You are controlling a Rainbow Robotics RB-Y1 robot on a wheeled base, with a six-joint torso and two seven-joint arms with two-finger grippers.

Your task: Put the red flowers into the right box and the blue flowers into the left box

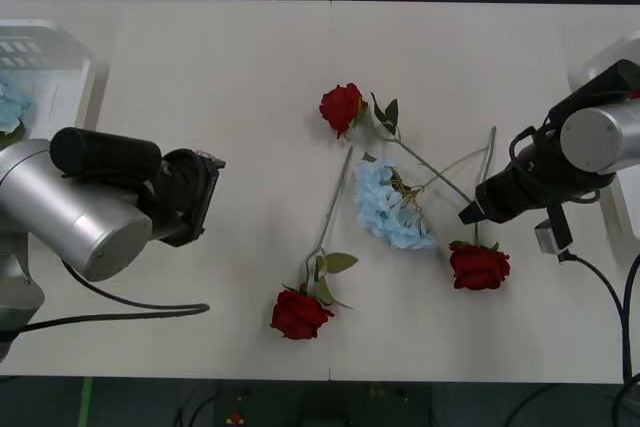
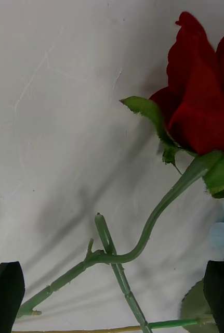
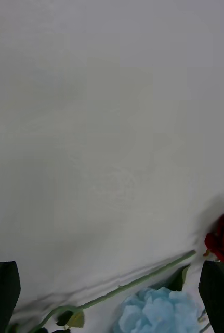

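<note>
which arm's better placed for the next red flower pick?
Right. The right gripper hangs open at the crossed stems, beside a red flower, and the right box is on its side. The left gripper is open too, farther from the flowers.

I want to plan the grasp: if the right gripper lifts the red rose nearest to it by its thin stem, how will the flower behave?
The stem looks thin and already bends, so it will probably flex and the red rose head droop. It crosses other stems near the blue flower, so it may drag them. The open right gripper hovers above it.
</note>
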